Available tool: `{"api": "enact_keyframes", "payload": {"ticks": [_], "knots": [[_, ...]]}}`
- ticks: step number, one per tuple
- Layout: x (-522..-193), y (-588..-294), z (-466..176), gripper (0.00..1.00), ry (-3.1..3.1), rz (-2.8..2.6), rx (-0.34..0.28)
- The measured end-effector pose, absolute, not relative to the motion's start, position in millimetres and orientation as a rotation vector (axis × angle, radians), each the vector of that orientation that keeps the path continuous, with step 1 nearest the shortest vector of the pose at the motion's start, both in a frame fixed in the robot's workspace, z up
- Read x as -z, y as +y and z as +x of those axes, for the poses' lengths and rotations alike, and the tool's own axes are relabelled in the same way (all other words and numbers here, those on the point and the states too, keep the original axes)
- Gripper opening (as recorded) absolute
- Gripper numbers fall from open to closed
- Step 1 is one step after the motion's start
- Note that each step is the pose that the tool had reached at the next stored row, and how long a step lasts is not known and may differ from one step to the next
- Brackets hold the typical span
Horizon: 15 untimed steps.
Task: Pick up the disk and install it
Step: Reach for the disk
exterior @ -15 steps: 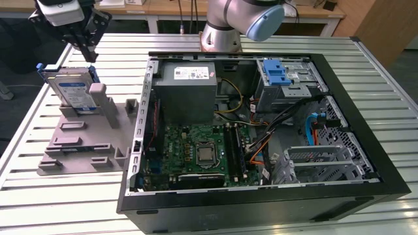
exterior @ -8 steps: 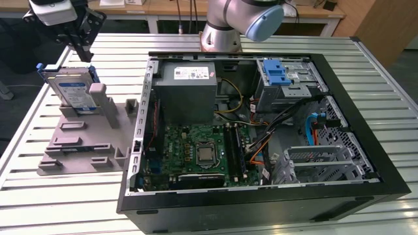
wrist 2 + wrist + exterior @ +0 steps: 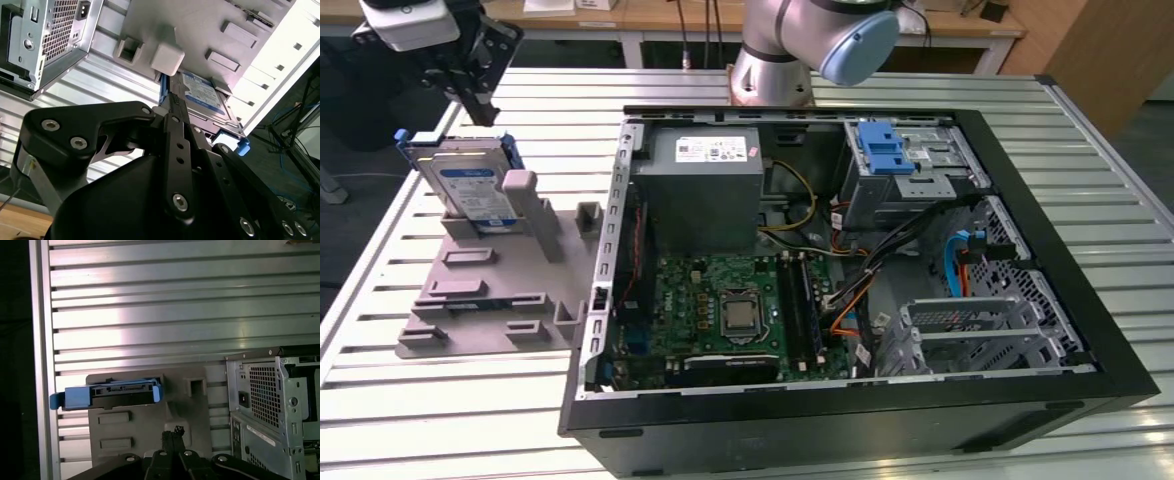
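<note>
While the disk [image 3: 464, 190] stands on edge in the grey holder [image 3: 480, 300], the claw [image 3: 474, 98] hovers just above it, jaws together.

No print legible, white-and-blue label [image 3: 472, 192] on the disk [image 3: 458, 165], white sticker [image 3: 711, 150] on the power supply [image 3: 700, 205], lettering too small.

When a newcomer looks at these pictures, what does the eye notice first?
The open computer case dominates the table, its boards and cables bare. At the exterior view's left the disk stands on edge in a grey fixture, with the gripper hanging just above it.
</note>
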<state>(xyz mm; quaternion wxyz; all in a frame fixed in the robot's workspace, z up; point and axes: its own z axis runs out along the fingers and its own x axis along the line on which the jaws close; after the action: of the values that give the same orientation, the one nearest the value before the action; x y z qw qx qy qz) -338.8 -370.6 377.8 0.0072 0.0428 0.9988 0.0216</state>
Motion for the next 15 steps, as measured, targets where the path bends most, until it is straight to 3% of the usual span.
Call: {"api": "enact_keyframes", "payload": {"ticks": [15], "knots": [[-377, -369, -355, 0.11, 3.123, 0.142, -0.068]]}}
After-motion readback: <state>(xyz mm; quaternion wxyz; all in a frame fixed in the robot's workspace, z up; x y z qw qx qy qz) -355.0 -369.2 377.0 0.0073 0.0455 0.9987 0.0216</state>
